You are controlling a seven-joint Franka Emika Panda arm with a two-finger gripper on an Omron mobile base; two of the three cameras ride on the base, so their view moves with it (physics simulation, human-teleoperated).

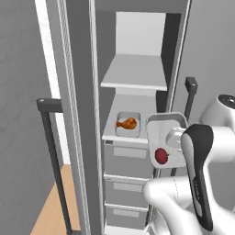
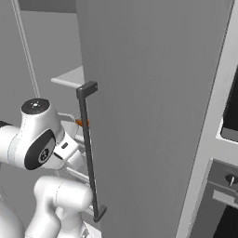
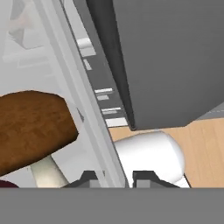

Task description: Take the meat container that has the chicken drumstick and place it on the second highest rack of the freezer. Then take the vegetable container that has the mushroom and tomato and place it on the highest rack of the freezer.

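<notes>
Already the freezer [image 1: 137, 69] stands open, meat container [image 1: 128, 124] resting on its lower shelf, leaving shelf 1 above free; the gripper [image 3: 114, 178], nearly shut, apparently pinches the vegetable container [image 1: 166, 135] rim, tomato [image 1: 161, 156] inside

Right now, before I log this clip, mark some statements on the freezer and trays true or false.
1. The meat container with the chicken drumstick sits on the lower shelf of the freezer. True.
2. The upper shelf holds a tray. False: it is bare.
3. The claw grips the rim of the vegetable container. True.
4. The tomato lies beside the drumstick. False: it is in the held tray.
5. The freezer door is shut. False: it stands open.
</notes>
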